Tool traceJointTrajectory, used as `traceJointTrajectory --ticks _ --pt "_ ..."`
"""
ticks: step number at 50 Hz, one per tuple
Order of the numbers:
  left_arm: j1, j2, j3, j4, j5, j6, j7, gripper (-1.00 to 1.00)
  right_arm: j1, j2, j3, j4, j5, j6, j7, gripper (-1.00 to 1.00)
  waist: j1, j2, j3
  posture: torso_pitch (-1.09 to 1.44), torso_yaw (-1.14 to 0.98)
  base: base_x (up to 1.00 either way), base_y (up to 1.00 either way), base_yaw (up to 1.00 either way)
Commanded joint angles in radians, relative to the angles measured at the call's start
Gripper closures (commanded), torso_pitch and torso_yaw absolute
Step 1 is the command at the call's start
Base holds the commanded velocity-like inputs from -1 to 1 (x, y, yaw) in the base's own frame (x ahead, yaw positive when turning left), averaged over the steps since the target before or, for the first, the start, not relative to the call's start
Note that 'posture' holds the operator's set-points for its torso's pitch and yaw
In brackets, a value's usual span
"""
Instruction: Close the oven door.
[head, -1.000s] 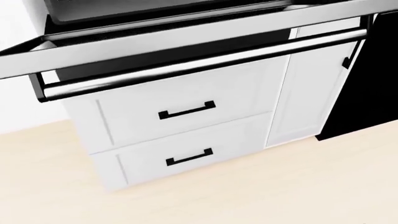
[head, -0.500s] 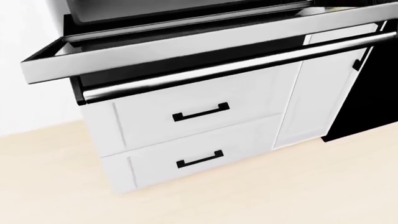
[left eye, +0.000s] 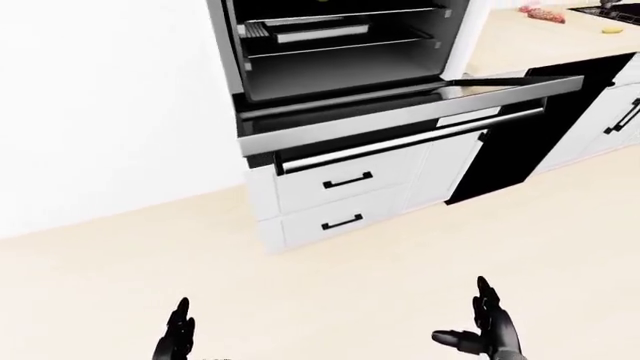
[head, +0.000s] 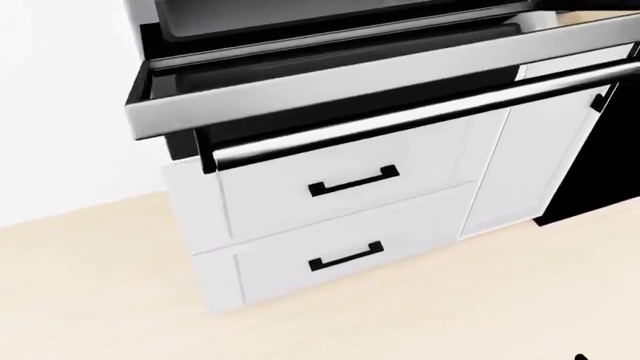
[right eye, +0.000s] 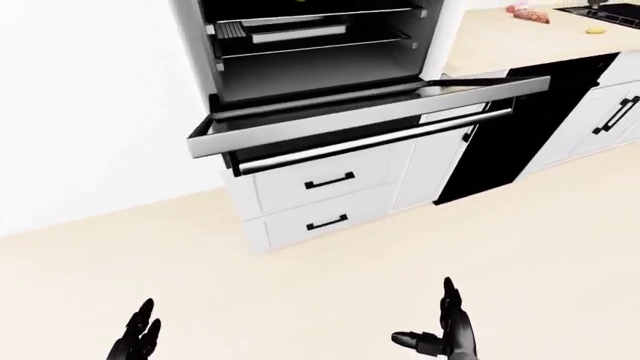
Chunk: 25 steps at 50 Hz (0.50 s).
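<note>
The oven door (left eye: 400, 116) hangs open, lying flat and level out of the wall oven, with its long steel handle bar (left eye: 410, 140) along its outer edge. The oven cavity (left eye: 335, 45) with wire racks and a tray shows above it. In the head view the door (head: 380, 79) and handle bar (head: 420, 116) fill the top. My left hand (left eye: 175, 337) and right hand (left eye: 485, 330) are open and empty, low at the bottom of the left-eye view, well short of the door.
Two white drawers with black pulls (head: 353, 181) (head: 346, 259) sit under the door. A narrow white cabinet (head: 535, 150) and a black appliance front (left eye: 510, 150) stand to the right. A counter (left eye: 540, 34) with food items runs to the right. A white wall (left eye: 110, 105) is on the left.
The whole head view has shifted: the oven door and drawers slid rightward in the picture, so the camera moved. The door stays open.
</note>
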Motion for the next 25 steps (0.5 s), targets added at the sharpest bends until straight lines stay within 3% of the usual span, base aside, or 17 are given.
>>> traceJointTrajectory --ticks 1,2,4,6,10,13,14,15,16,17,25 --pt "-0.014 0.010 0.003 -0.022 -0.006 -0.025 0.000 -1.00 -0.012 -0.017 -0.006 -0.018 0.005 -0.020 -0.002 -1.00 -0.004 -0.023 -0.020 0.00 0.00 0.00 0.29 0.00" --pt "-0.015 0.009 0.003 -0.022 -0.007 -0.025 -0.001 -1.00 -0.011 -0.017 -0.005 -0.018 0.005 -0.021 -0.002 -1.00 -0.012 0.028 -0.011 0.00 0.00 0.00 0.29 0.00" --pt "-0.013 0.008 0.001 -0.022 -0.007 -0.027 -0.001 -1.00 -0.010 -0.016 -0.005 -0.017 0.005 -0.022 -0.002 -1.00 -0.011 0.014 -0.016 0.00 0.00 0.00 0.29 0.00" --pt "-0.011 0.009 0.002 -0.021 -0.008 -0.028 -0.001 -1.00 -0.011 -0.017 -0.006 -0.018 0.006 -0.021 -0.001 -1.00 -0.012 0.019 -0.023 0.00 0.00 0.00 0.29 0.00" --pt "-0.011 0.009 0.001 -0.021 -0.009 -0.028 -0.002 -1.00 -0.011 -0.017 -0.006 -0.017 0.005 -0.021 -0.001 -1.00 -0.008 0.062 -0.008 0.00 0.00 0.00 0.29 0.00" --pt "-0.009 0.008 0.001 -0.022 -0.008 -0.030 -0.001 -1.00 -0.011 -0.018 -0.006 -0.016 0.005 -0.022 -0.001 -1.00 -0.008 0.125 -0.009 0.00 0.00 0.00 0.29 0.00" --pt "-0.009 0.008 0.001 -0.022 -0.009 -0.029 -0.001 -1.00 -0.011 -0.018 -0.006 -0.017 0.004 -0.021 0.000 -1.00 -0.006 0.164 -0.020 0.00 0.00 0.00 0.29 0.00" --pt "-0.010 0.009 0.001 -0.022 -0.009 -0.029 -0.001 -1.00 -0.011 -0.018 -0.006 -0.017 0.005 -0.021 0.000 -1.00 -0.011 0.179 -0.036 0.00 0.00 0.00 0.29 0.00" --pt "-0.010 0.009 0.001 -0.022 -0.009 -0.029 -0.001 -1.00 -0.012 -0.018 -0.006 -0.017 0.005 -0.021 0.000 -1.00 0.003 0.151 -0.021 0.00 0.00 0.00 0.29 0.00" --pt "-0.010 0.009 0.000 -0.021 -0.009 -0.029 -0.002 -1.00 -0.012 -0.018 -0.006 -0.017 0.004 -0.021 0.000 -1.00 0.000 0.150 -0.011 0.00 0.00 0.00 0.29 0.00" --pt "-0.010 0.009 0.001 -0.020 -0.007 -0.029 -0.001 -1.00 -0.012 -0.017 -0.005 -0.017 0.003 -0.021 -0.001 -1.00 -0.001 0.073 -0.006 0.00 0.00 0.00 0.29 0.00"
